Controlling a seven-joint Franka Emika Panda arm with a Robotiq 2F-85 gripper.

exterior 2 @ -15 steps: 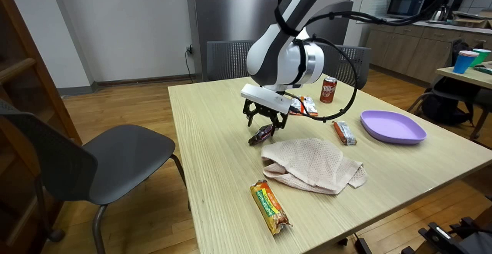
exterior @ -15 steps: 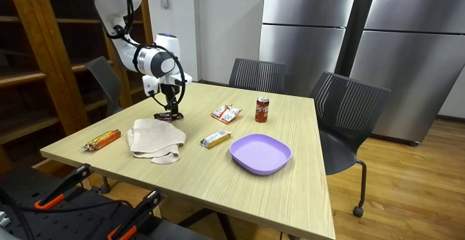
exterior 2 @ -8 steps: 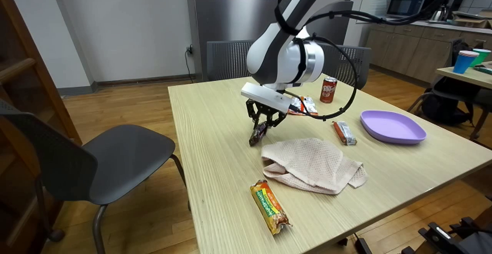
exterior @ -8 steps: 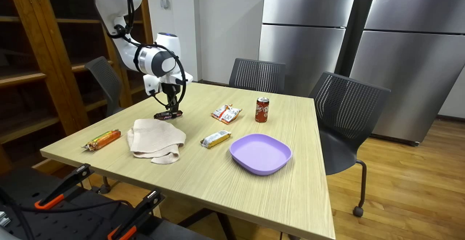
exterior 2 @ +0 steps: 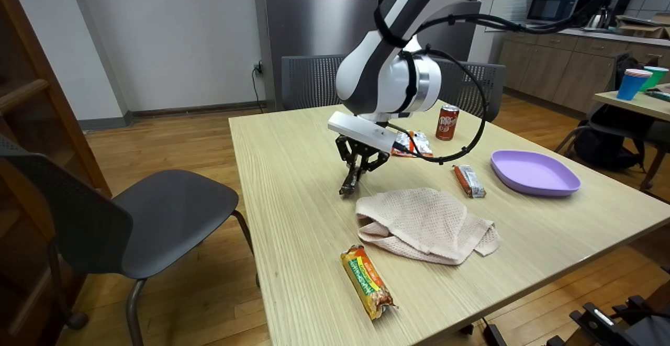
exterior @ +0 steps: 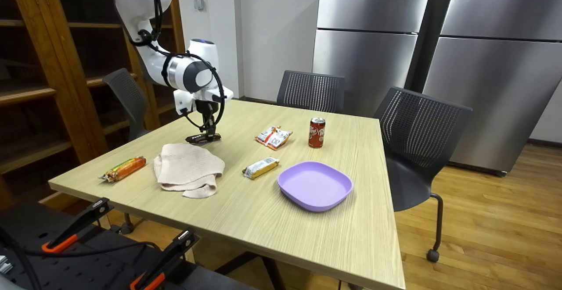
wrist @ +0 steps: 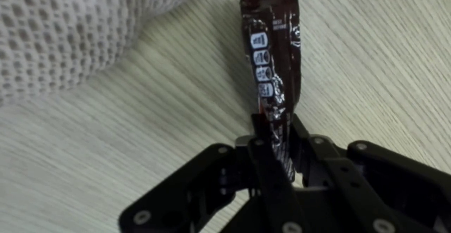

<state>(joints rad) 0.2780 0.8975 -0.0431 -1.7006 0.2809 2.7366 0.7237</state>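
Brown and glossy, the candy bar [wrist: 276, 60] is lying lengthwise through my pincer [wrist: 277, 123] on the worktop [exterior 2: 293, 210], just beside the cloth [wrist: 70, 32], and I am clamping its long sides off-centre, so that its longer part is jutting out past my grip.

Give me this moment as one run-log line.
gripper: closed on dark-wrapped bar | lift: unclear | pale cloth: beside bar, not touching | soda can: upright

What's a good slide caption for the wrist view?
Gripper closed on a brown-wrapped bar, wood-grain tabletop beneath, pale textured cloth at upper left.
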